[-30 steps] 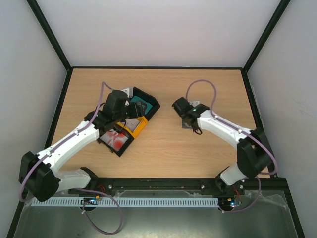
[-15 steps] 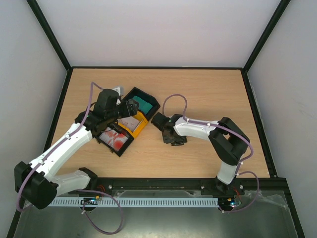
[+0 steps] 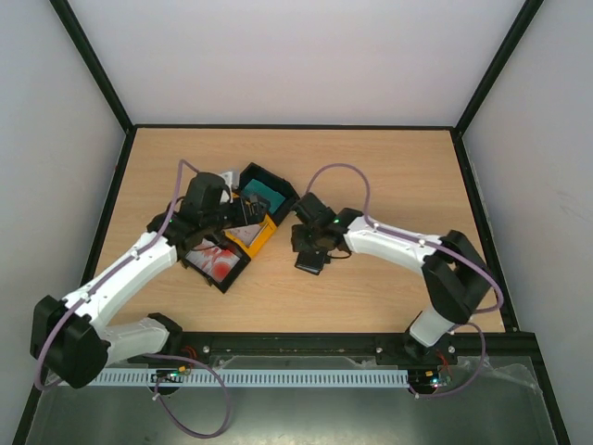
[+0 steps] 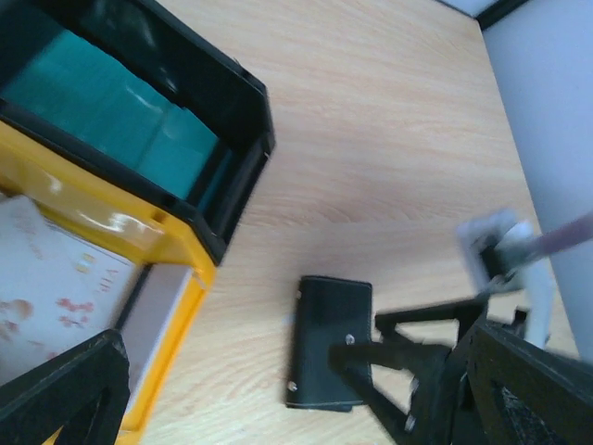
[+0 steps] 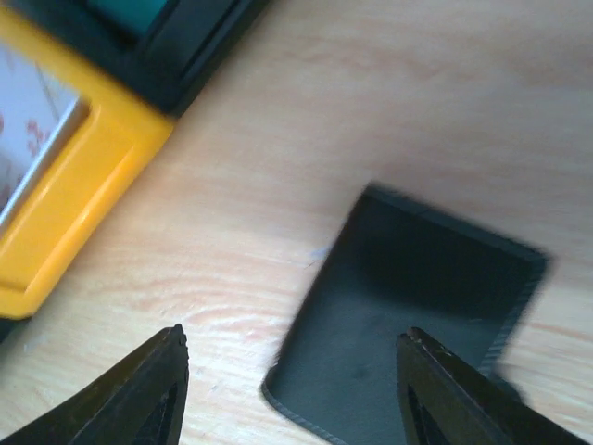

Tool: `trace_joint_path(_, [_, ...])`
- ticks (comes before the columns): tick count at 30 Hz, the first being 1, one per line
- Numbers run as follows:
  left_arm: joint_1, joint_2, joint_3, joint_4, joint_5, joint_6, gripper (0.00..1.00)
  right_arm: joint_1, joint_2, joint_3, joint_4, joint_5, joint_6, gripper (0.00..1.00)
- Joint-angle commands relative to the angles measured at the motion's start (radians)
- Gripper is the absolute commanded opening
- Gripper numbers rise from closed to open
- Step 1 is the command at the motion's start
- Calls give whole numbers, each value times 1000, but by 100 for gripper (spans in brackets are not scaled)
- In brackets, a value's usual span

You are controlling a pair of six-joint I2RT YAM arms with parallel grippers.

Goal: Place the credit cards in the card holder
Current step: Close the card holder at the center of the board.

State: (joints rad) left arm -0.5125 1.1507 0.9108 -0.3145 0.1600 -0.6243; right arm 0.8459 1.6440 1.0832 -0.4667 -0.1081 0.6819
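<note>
A small, squarish black leather-like card holder (image 4: pixel 329 343) lies shut and flat on the desk (image 3: pixel 389 167), just right of the trays and not touching them. Two small metal studs show on its upper face. No brand name or lettering on it can be made out.

The right jaws hang over the card holder. They are spread apart with nothing between them, and their dark fingers (image 5: pixel 148 389) stand on either side of its near edge in the right wrist view. The left jaws are spread wide over the trays and also carry nothing. Their fingers (image 4: pixel 65 394) sit at the lower corners of the left wrist view.

A stack of teal plastic credit cards (image 4: pixel 102 111) fills an open black plastic tray (image 4: pixel 218 88). Pressed against that tray is a yellow plastic tray (image 4: pixel 111 218) holding pale white-pink cards (image 4: pixel 42 278). They carry faint red marks that are too small to read. A second black tray (image 3: pixel 230 281), nearer the arms, holds red-and-white cards (image 3: pixel 215 262), and their print is too blurred to read.

The desk is light wood-grain laminate with a thin black border. Plain pale grey walls (image 3: pixel 296 56) enclose it on three sides, with black struts (image 3: pixel 93 65) running up the corners.
</note>
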Motion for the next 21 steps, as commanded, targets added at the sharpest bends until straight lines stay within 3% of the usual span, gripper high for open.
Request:
trace_joint_path(1, [-68,54,-42,127,118,-61,100,-64,-99,-52,-25,129,12,59])
trace_joint_path(6, [-192,151,-107,258,118,-137,93,-100,-182,-122,-72,178,48,59])
trace_joint_path(13, [-224,318,-28,197,67,-134,86,-103,-161,-168,-55,67,51,57])
trace_joint_path(16, [-232,373,-23,208,95,-146,79,-102,-159,-178,-60,64,67,52])
trace_joint_path(21, [-238,415,-24,211,109,-166,71,-102,-183,-209,-70,74,90,35])
